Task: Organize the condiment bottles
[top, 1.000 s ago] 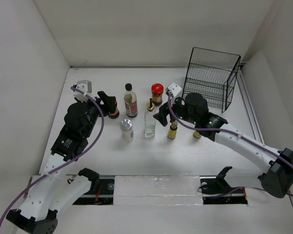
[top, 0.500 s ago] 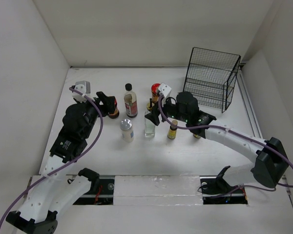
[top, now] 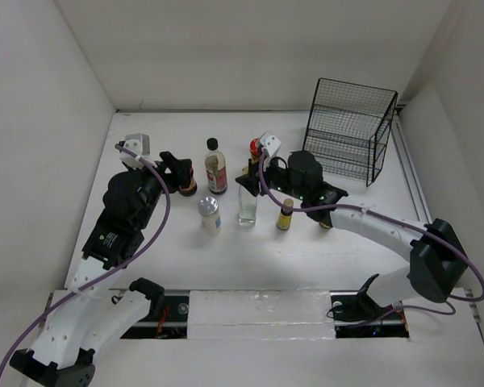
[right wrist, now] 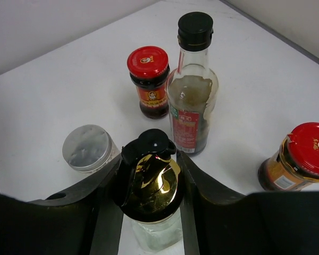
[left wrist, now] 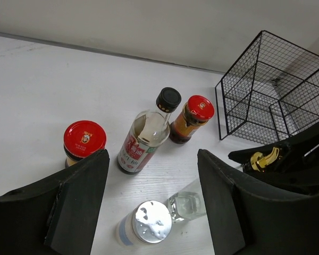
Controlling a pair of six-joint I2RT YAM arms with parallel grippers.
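The clear gold-spouted bottle (top: pixel 247 206) stands mid-table; my right gripper (top: pixel 248 179) is shut on its gold cap (right wrist: pixel 151 180), one finger on each side. Round it stand a white shaker (top: pixel 209 214), a black-capped bottle (top: pixel 215 168), a red-capped dark jar (top: pixel 187 187), a red-capped jar (top: pixel 255 147) partly hidden behind the right wrist, and a small yellow bottle (top: pixel 285 214). A second yellow one (top: pixel 324 222) peeks from under the right arm. My left gripper (top: pixel 176 171) is open and empty beside the left red-capped jar (left wrist: pixel 84 141), above the shaker (left wrist: pixel 143 223).
The black wire basket (top: pixel 351 129) stands at the back right, close behind the right arm. White walls close in the table on the left, back and right.
My right gripper has moved left, from above the yellow bottle to the gold-spouted bottle, and its fingers now clasp the cap. The left arm has not moved.
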